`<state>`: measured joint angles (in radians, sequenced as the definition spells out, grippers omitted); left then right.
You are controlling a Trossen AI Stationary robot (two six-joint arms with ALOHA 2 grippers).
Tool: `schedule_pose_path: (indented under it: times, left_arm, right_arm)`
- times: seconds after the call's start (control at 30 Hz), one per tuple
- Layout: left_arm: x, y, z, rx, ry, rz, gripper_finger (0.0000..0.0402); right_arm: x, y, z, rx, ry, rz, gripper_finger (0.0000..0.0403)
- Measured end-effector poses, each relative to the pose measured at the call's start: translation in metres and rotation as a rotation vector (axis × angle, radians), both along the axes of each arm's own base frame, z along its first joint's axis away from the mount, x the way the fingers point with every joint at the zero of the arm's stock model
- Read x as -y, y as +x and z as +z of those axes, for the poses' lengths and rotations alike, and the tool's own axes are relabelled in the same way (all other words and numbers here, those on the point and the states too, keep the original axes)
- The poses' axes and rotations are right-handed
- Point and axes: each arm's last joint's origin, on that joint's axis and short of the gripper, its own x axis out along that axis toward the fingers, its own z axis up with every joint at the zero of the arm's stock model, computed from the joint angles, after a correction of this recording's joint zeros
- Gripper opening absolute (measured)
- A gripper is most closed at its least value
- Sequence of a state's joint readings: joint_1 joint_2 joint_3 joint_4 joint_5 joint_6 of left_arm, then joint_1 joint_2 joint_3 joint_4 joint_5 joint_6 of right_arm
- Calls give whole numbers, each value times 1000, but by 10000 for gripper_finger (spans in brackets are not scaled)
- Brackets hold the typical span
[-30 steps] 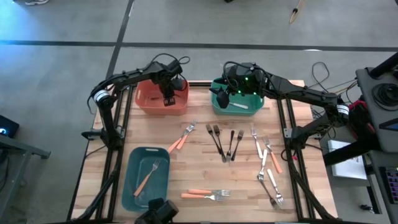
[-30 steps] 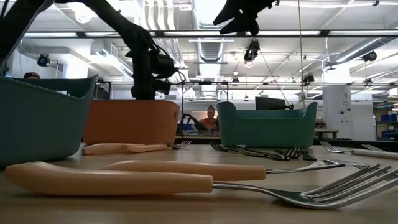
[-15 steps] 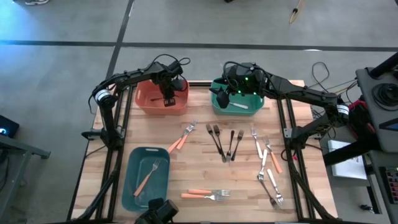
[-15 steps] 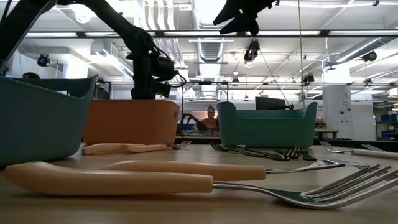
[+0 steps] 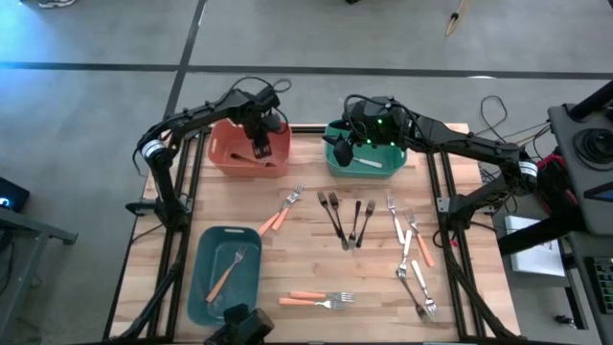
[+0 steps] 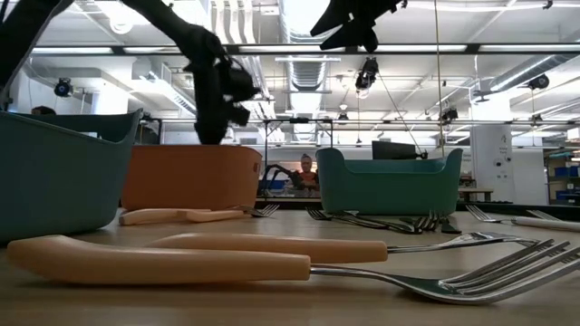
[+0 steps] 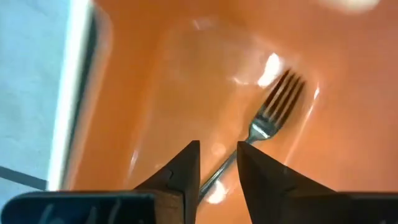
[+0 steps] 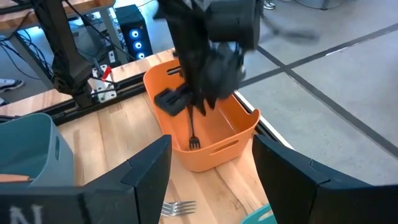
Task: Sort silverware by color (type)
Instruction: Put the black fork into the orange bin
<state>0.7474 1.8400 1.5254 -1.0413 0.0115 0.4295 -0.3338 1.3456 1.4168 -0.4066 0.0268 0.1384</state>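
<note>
Forks sit in bins: one dark fork (image 7: 273, 112) in the orange plastic bin (image 5: 230, 158), upper left, under the left claw (image 7: 217, 168), slightly open, empty; right claw (image 5: 337, 153) half open, empty.

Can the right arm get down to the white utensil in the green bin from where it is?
Probably yes: the right gripper hangs open above the green bin, and the white utensil lies uncovered inside.

No readable text, label, brand, number or sign anywhere except a letter N on the right gripper: not on bins, not on cutlery, not elsewhere on arms, not in room behind.
</note>
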Motion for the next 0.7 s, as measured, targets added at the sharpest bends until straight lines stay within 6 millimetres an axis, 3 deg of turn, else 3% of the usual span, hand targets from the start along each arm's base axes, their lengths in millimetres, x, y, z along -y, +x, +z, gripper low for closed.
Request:
schedule_pose_path:
  times: [0.17,0.37,0.53,0.7]
  left_arm:
    - [19,-4,76,233,143,107,79]
    - [76,-21,151,626,220,242,77]
    - [137,-30,181,878,103,306,77]
    - [196,-31,184,947,85,285,77]
  right_arm:
    - [0,0,0,27,74,-31,215]
    - [-9,2,-3,36,234,10,215]
    - [-28,4,-10,-23,313,30,215]
    - [-48,6,-13,-54,394,50,215]
